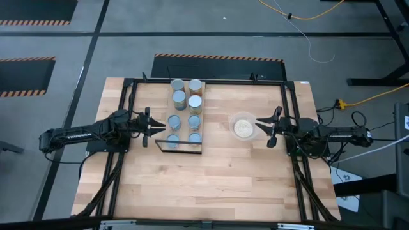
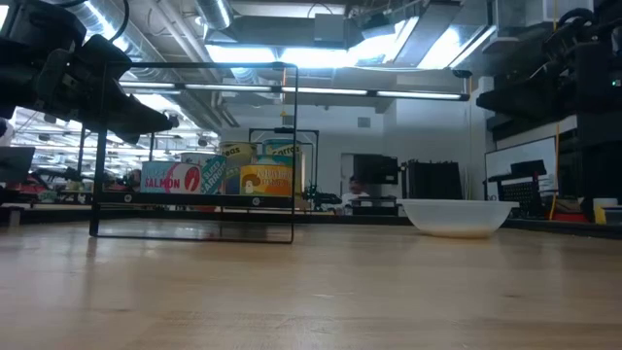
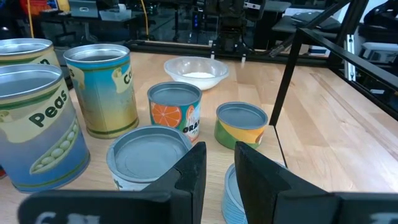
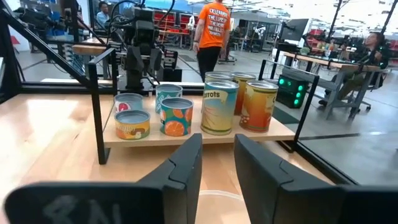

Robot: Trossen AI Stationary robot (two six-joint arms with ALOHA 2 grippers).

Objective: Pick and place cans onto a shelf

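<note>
Several cans stand in two rows on the light-wood shelf board, which has a thin black frame. They also show in the left wrist view and the right wrist view. My left gripper hovers at the shelf's left side, close over the low cans, its fingers a narrow gap apart and empty. My right gripper is right of the shelf, over the clear bowl, also open by a narrow gap and empty.
The clear bowl with beige contents stands on the table right of the shelf, under my right gripper. A black frame runs around the table. The near half of the wooden tabletop is bare. People show in the room beyond.
</note>
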